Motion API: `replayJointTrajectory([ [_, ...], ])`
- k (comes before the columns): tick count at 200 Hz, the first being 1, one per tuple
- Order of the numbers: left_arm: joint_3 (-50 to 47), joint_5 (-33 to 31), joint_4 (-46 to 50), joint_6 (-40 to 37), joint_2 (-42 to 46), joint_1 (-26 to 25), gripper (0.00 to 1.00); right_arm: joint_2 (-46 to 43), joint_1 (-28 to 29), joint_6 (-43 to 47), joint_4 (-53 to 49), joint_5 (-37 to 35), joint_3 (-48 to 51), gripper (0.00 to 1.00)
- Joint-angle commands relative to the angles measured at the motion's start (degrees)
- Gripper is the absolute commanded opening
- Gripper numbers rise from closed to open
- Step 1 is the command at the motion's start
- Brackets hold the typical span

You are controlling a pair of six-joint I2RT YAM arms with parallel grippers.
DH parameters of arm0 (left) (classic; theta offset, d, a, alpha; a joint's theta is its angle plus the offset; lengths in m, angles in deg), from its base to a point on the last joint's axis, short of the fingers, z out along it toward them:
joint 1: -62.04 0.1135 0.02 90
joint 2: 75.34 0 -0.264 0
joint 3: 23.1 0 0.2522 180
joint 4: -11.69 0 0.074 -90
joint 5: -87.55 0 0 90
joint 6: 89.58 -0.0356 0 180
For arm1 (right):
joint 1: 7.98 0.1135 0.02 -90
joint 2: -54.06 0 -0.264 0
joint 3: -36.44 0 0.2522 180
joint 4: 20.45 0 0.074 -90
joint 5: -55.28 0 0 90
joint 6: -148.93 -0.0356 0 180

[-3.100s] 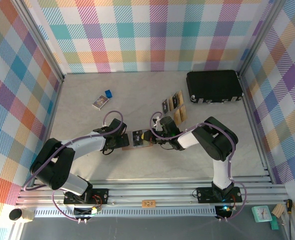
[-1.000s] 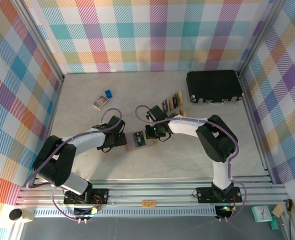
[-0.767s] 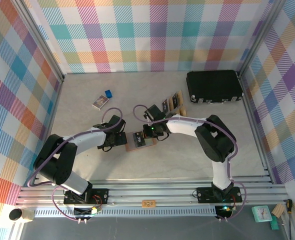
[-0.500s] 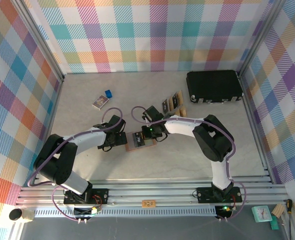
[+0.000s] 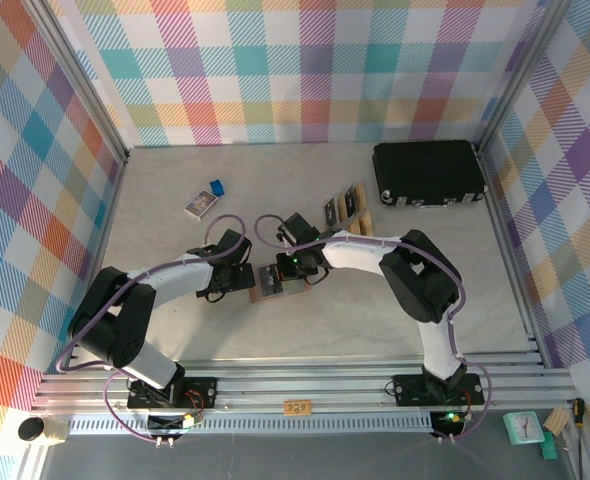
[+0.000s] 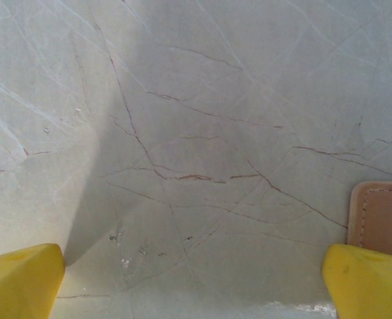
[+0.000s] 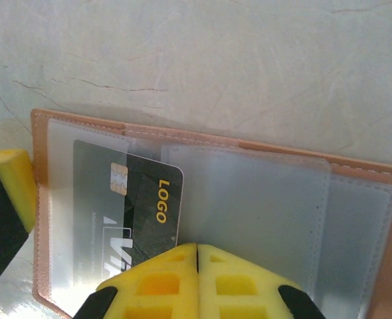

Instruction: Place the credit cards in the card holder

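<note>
**Right gripper over holder, card part-way in**

Moved since the earlier top view: right gripper (image 5: 288, 266), turned in about the same place over the holder, forearm stretched across behind it.

Placement and why:
- Holder (image 7: 40, 219) open and flat on the worktop (image 6: 183, 100), between the two grippers.
- Right gripper shut, nothing seen between the jaws, tips at the card's near edge. Reads as a push with closed tips, not a pinch.
- Left gripper (image 6: 195, 276) wide open and empty, fingers down near the worktop. Holder's corner just beside one finger in the left wrist view. Same finger (image 7: 10, 179) at the holder's left edge in the right wrist view; contact not clear. Probably a backstop so the holder can't slide under the push.

Contents:
- Dark card (image 7: 139, 206) chip-end under the clear end pocket (image 7: 62, 226), logo end bare and tilted toward the middle. Not seated yet.
- Other two pockets (image 7: 249, 199) look empty.
- Spare cards (image 5: 347, 207) on the worktop, well apart from the holder, near the black case (image 5: 430, 172).

Judgement: early in the task. Risk of the tilted card catching on the pocket seam.
</note>
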State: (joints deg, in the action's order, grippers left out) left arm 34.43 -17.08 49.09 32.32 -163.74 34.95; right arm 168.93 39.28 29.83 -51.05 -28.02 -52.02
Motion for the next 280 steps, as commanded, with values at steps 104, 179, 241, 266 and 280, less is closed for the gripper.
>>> replayJointTrajectory([
  [104,2.57,0.89,1.32,-2.23,-0.66,0.46,1.0,-0.67,3.03,0.95,-4.33,-2.65,-3.04,0.06],
  [179,4.75,1.36,3.97,-4.18,2.88,2.82,1.0,-5.49,1.25,0.4,-2.64,-4.86,3.84,0.08],
  [241,3.57,5.71,4.23,-4.84,7.48,3.1,1.0,-7.74,1.14,-0.68,-1.08,-2.33,5.36,0.08],
  [266,2.15,8.07,3.81,-4.48,8.71,3.01,1.0,-8.17,1.14,-0.73,-1.27,-1.21,3.98,0.08],
  [280,1.27,8.96,3.31,-4.38,9.02,2.92,1.0,-7.71,1.21,-0.83,-0.94,-0.2,3.12,0.08],
])
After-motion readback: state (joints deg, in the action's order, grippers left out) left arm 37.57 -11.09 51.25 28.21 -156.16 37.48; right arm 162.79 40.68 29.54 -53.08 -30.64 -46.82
